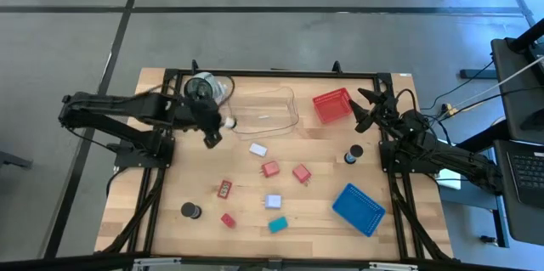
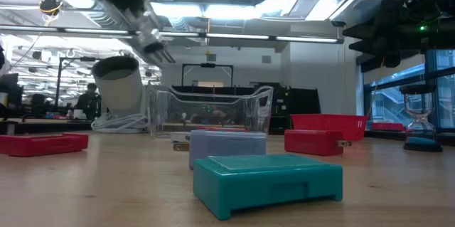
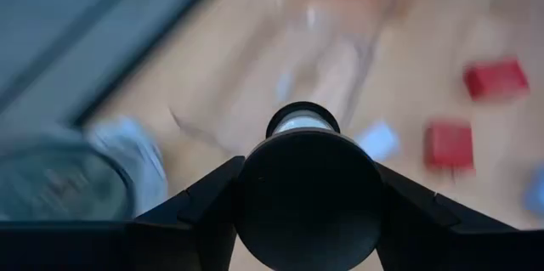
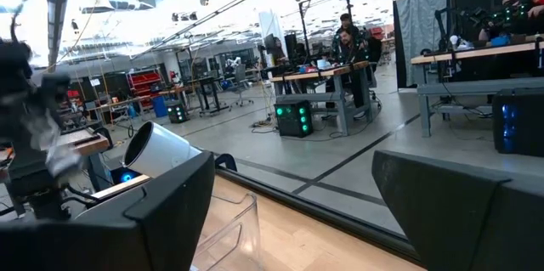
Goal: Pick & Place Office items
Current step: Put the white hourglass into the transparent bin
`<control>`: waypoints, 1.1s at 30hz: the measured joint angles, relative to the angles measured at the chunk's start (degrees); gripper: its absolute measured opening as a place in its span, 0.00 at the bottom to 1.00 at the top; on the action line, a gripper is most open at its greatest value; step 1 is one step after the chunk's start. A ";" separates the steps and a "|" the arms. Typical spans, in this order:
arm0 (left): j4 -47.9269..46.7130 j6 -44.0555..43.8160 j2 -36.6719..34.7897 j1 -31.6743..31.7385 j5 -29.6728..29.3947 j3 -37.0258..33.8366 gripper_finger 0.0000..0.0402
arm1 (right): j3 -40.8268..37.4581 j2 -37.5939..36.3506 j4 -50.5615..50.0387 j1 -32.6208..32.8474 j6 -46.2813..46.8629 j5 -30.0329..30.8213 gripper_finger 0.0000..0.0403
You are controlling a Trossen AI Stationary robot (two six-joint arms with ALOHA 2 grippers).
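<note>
The desk (image 1: 170, 194) is a light wooden board on a black frame, standing on a grey floor crossed by dark lines. The low view looks into a workshop with ceiling strip lights and benches.

The left end effector (image 1: 214, 132) is raised over the desk's far left area, beside a clear plastic bin (image 1: 265, 108). It holds a short black-and-white cylinder (image 3: 304, 182) between its fingers; the long axis of the cylinder runs forward along the fingers, black end toward the wrist camera.

Loose items lie mid-desk: a black cylinder (image 1: 190, 211), a red block (image 1: 224, 189), a white block (image 1: 257, 149), a pale-blue block (image 1: 273, 201) and a teal block (image 1: 278, 224). A red mesh basket (image 1: 331, 105) stands beyond them.

The right end effector (image 1: 365, 110) hovers just beside the basket, fingers wide apart and holding nothing.
</note>
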 joint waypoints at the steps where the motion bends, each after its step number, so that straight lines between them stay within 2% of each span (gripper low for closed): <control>1: 0.94 1.40 0.07 0.34 -1.51 0.79 0.52 | 0.00 0.00 -0.01 0.00 0.00 0.00 0.80; 5: 4.98 5.77 1.99 3.65 -0.51 1.61 0.52 | 0.00 0.00 0.01 0.00 0.00 -0.01 0.80; 11: 10.96 12.78 9.76 11.58 8.08 1.56 0.52 | 0.00 0.00 0.01 0.00 0.00 -0.01 0.80; 17: 17.77 19.14 20.85 19.37 18.20 1.56 0.52 | 0.00 0.00 0.01 0.00 0.00 -0.01 0.81; 22: 18.69 21.16 29.50 24.33 24.23 1.50 0.52 | 0.00 0.00 0.01 0.00 0.00 -0.01 0.80; 28: 20.66 22.52 35.15 26.99 25.13 1.52 0.52 | 0.00 0.00 0.00 0.00 0.00 -0.01 0.80; 33: 20.83 22.52 35.69 28.02 25.16 1.65 0.52 | 0.00 0.00 0.01 0.00 0.00 0.01 0.80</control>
